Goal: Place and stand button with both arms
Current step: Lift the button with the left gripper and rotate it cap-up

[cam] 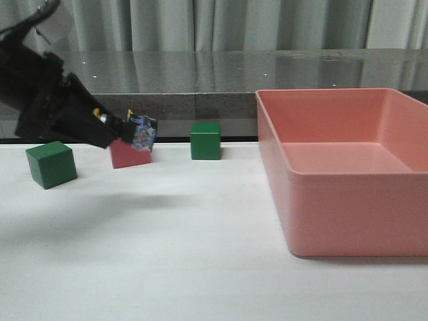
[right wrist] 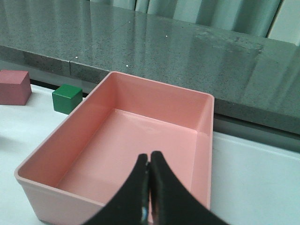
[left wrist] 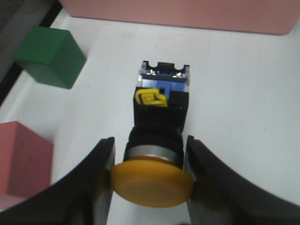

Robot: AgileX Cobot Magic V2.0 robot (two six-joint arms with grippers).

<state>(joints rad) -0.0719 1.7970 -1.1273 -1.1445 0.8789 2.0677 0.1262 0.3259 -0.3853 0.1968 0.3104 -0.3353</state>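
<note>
My left gripper is shut on the button, its black fingers pressing the yellow mushroom cap from both sides. The button's black body and clear bluish base point away from the wrist. In the front view the left gripper holds the button in the air at the left, in front of the pink cube. My right gripper is shut with nothing in it, hanging over the pink bin. The right arm does not show in the front view.
A large pink bin fills the right side of the table. Two green cubes stand at the back: one at the far left, one near the middle. White tabletop stretches across the front. A grey stone ledge runs behind.
</note>
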